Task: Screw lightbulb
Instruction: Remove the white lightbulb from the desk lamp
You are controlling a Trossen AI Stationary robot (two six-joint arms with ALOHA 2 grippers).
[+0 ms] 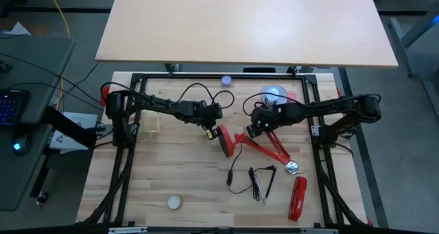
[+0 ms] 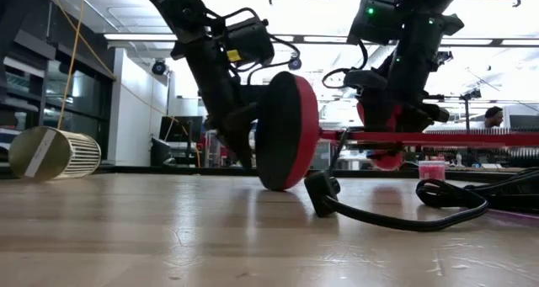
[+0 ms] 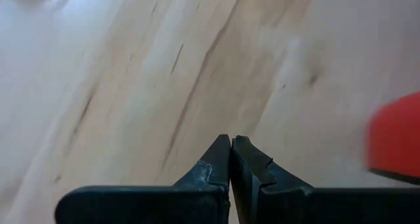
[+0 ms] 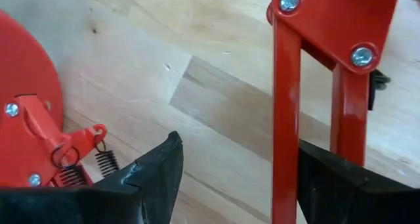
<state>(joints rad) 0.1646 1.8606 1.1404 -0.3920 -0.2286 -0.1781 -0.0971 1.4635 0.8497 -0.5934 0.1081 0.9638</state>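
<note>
The left claw (image 1: 209, 132) is clenched on nothing, just left of the red lamp's shade (image 1: 225, 142) at mid-frame. The right claw (image 1: 255, 130) stands parted astride the lamp's red arm (image 4: 286, 112), not gripping it. The lightbulb (image 1: 273, 95) lies on the counter (image 1: 171, 172) above the right claw.

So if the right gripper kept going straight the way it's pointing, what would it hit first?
Probably the red lamp arm: it already runs between the open jaws of the right gripper. Past it lies bare wooden table, though depth is hard to judge.

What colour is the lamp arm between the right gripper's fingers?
Red lamp arm, with silver screws; clearest in the right wrist view.
</note>
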